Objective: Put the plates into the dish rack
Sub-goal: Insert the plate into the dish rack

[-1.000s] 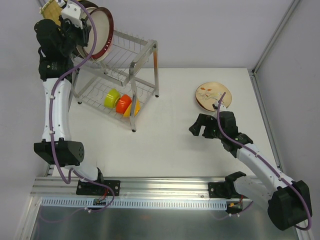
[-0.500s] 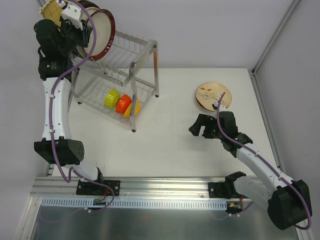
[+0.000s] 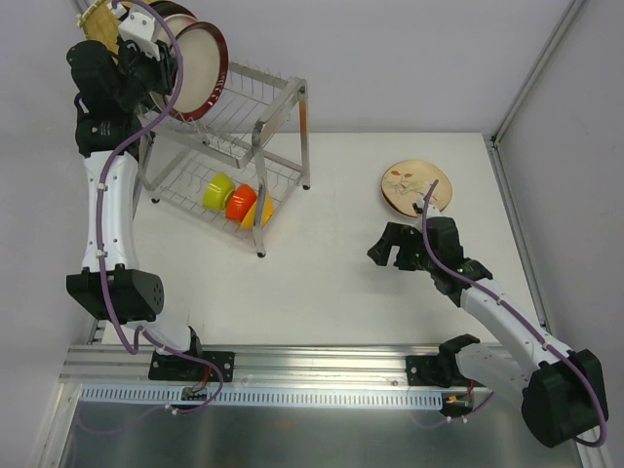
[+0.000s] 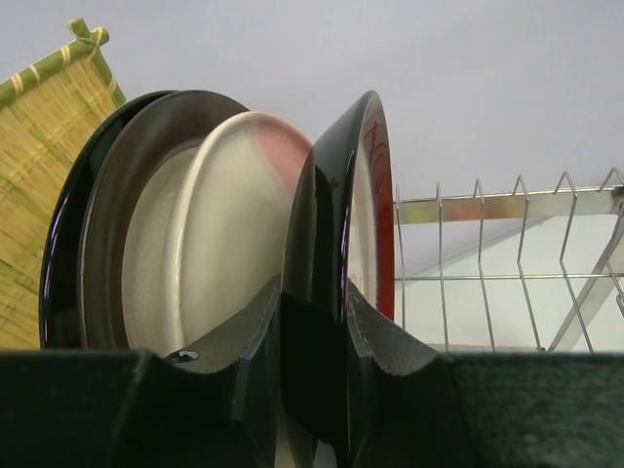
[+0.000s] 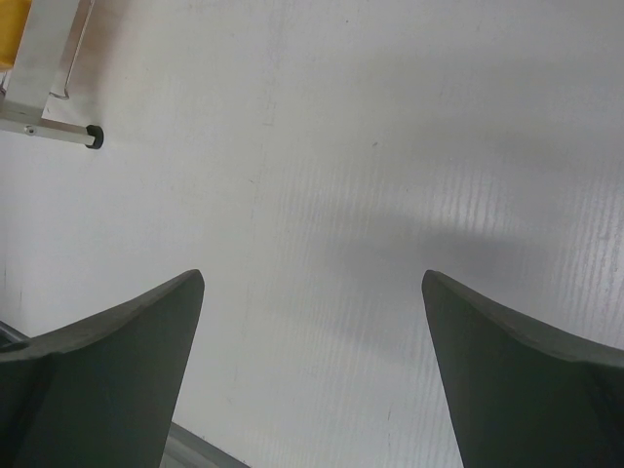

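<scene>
My left gripper (image 3: 164, 76) is shut on the rim of a round cream plate with a dark, red-edged rim (image 3: 200, 66), held upright over the top tier of the silver dish rack (image 3: 278, 105). In the left wrist view both fingers pinch that plate (image 4: 336, 214) edge-on. Just left of it stands a pale-rimmed cream plate (image 4: 166, 244), and beyond that a yellow woven plate (image 4: 39, 185). A cream floral plate (image 3: 416, 185) lies flat on the table at the right. My right gripper (image 3: 390, 248) hovers open just in front of it, holding nothing (image 5: 312, 322).
Green (image 3: 217, 190), orange (image 3: 240, 202) and yellow (image 3: 259, 214) bowls sit in the rack's lower tier. Upright rack wires (image 4: 507, 263) stand to the right of the held plate. A rack foot (image 5: 93, 136) shows at the top left of the right wrist view.
The held plate has moved slightly down over the rack's top tier. The right arm has not moved.
</scene>
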Controlling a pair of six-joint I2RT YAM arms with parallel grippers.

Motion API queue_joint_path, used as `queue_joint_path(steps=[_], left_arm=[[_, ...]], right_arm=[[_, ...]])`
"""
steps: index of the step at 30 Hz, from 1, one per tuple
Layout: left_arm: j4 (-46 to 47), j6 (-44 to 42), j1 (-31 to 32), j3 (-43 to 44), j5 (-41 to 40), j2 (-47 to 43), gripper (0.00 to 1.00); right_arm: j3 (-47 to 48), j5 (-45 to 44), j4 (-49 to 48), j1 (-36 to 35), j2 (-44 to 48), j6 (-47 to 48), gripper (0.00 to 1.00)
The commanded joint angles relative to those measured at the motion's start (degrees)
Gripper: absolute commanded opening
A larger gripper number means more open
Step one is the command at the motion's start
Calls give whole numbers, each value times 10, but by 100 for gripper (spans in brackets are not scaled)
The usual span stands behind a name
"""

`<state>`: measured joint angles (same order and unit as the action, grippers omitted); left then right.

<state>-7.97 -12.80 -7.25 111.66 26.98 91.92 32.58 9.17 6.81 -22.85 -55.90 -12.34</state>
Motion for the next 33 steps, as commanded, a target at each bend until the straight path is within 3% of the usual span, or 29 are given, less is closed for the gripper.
queue_joint_path(steps=[1, 6, 24, 33], left_arm=[[101, -2, -13, 9, 2, -11, 4], [98, 2, -13, 5, 4, -4, 6], [97, 13, -13, -4, -4, -10, 38], [97, 27, -14, -6, 5, -33, 61]], right_arm=[[26, 7, -8, 2, 2, 12, 99], [25, 7, -8, 3, 2, 12, 100], [23, 8, -4, 2, 9, 12, 99], [20, 11, -7, 2, 15, 9, 100]])
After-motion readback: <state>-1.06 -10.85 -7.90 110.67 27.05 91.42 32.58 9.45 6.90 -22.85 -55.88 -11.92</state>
